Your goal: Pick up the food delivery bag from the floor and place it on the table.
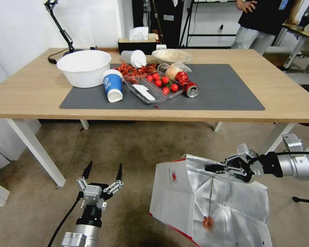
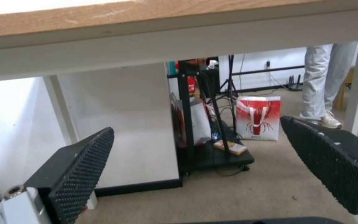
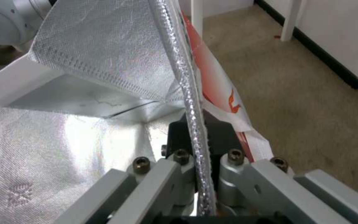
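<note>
The food delivery bag (image 1: 173, 192), white with red edges and a small round red logo, hangs tilted and open above the floor (image 1: 134, 147) in front of the table (image 1: 31, 89). My right gripper (image 1: 212, 168) reaches in from the right and is shut on the bag's upper rim. In the right wrist view the fingers (image 3: 179, 137) pinch that silver foil rim, with the foil lining (image 3: 104, 56) spread beside them. My left gripper (image 1: 103, 173) hovers open over the carpet to the bag's left, holding nothing. Its pads (image 2: 79, 168) face under the table edge (image 2: 146, 18).
The dark grey mat (image 1: 223, 89) carries a white bowl (image 1: 84, 67), a blue cup (image 1: 112, 84), a clear tray of tomatoes (image 1: 154, 87) and a red can (image 1: 190, 89). White table legs (image 1: 37, 151) stand left and right. A small red-printed bag (image 2: 258, 118) and a black cart (image 2: 212, 152) sit beyond.
</note>
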Controlling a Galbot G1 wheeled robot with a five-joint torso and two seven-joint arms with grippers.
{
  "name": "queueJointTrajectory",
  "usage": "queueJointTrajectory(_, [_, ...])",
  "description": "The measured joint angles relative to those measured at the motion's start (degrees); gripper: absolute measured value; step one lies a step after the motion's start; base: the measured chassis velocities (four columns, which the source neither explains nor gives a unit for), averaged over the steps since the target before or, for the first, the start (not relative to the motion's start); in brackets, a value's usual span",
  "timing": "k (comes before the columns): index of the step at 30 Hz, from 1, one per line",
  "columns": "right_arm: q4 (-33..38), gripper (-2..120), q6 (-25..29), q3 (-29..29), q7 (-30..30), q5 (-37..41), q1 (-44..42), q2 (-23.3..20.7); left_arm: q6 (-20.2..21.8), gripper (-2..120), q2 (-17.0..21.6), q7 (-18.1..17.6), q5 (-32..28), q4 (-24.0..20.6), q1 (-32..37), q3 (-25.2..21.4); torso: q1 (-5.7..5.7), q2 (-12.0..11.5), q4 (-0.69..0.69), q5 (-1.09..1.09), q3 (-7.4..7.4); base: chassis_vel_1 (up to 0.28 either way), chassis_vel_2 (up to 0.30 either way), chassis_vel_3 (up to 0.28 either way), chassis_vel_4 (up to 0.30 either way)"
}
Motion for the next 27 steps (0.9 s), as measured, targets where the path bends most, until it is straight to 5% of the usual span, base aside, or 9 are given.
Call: queueJointTrajectory(27, [0.4,0,0.0,0.2,0.0,0.0,-0.1,-0.4,-0.1,100,0.0,-0.4,0.1,-0.4,0.3,-0.1,2.52,6.4,0.0,0.0,3.84,0.0,0.0,0.0,0.0])
